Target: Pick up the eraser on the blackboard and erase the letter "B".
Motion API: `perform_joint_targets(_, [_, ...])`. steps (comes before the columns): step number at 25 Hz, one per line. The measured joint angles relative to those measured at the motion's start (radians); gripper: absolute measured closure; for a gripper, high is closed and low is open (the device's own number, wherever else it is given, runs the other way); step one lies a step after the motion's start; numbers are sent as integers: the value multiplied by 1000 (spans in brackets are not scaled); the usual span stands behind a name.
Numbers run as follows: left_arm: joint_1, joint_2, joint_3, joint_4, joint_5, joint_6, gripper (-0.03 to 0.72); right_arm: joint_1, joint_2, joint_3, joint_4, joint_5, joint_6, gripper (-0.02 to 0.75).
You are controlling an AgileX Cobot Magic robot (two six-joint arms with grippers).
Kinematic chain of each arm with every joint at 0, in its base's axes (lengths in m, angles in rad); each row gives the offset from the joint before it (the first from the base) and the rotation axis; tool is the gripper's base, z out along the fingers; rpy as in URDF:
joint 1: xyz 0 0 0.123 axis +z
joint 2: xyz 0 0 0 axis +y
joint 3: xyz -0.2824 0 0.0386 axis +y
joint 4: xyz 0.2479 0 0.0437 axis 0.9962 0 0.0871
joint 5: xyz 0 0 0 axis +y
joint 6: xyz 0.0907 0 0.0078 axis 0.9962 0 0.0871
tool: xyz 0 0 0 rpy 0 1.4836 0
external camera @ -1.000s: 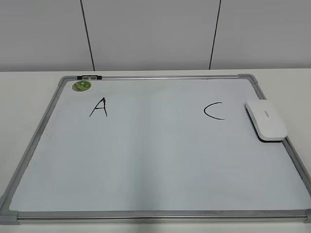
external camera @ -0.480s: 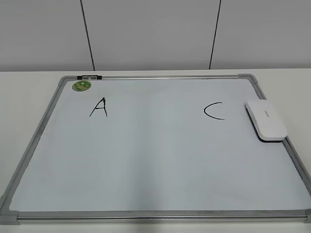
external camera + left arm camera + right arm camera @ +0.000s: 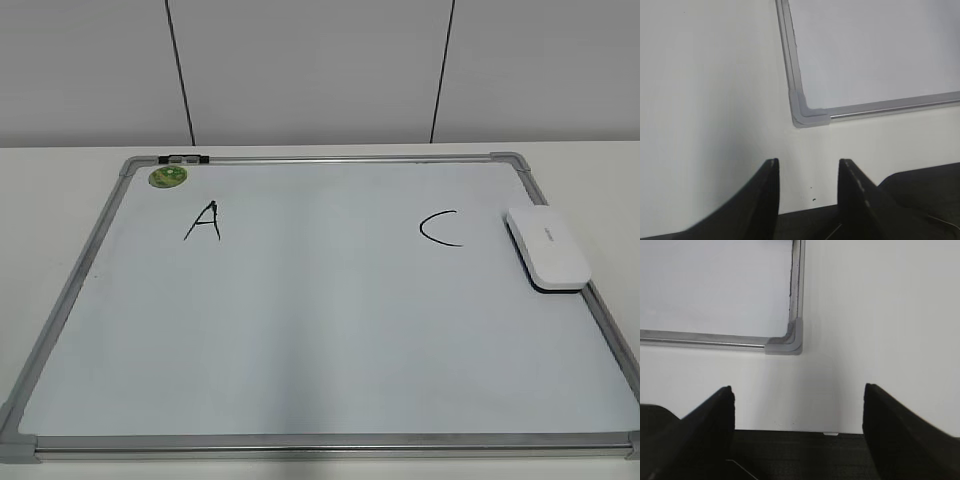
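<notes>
The blackboard [image 3: 320, 330] lies flat on the white table, with a black "A" [image 3: 204, 221] at the left and a black "C" [image 3: 441, 228] at the right. No letter "B" shows between them. The white eraser [image 3: 546, 248] lies on the board's right edge. Neither gripper shows in the exterior view. My left gripper [image 3: 807, 162] is open and empty over the table, near the board's near-left corner [image 3: 807, 116]. My right gripper [image 3: 798, 388] is wide open and empty, near the board's near-right corner [image 3: 787, 342].
A small round green magnet [image 3: 168, 176] sits at the board's far-left corner beside a dark clip [image 3: 184, 158] on the frame. A grey panelled wall [image 3: 320, 70] rises behind the table. The table's dark front edge [image 3: 800, 450] lies under both grippers.
</notes>
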Motion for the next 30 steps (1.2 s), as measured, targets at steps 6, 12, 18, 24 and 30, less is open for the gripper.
perform_joint_targets(6, [0,-166,0,0,0,0,398,-16,-112,0,-2,0,2,147])
perform_joint_targets(12, [0,-289,0,0,2,0,433,-17,-231,0,-2,0,2,146])
perform_joint_targets(18, [0,-311,0,0,6,0,446,-17,-270,0,-2,4,2,146])
perform_joint_targets(24, [0,-311,0,0,6,0,446,-17,-270,0,-2,4,2,147])
perform_joint_targets(30, [0,-311,0,0,6,0,447,-17,-270,0,-2,4,2,147])
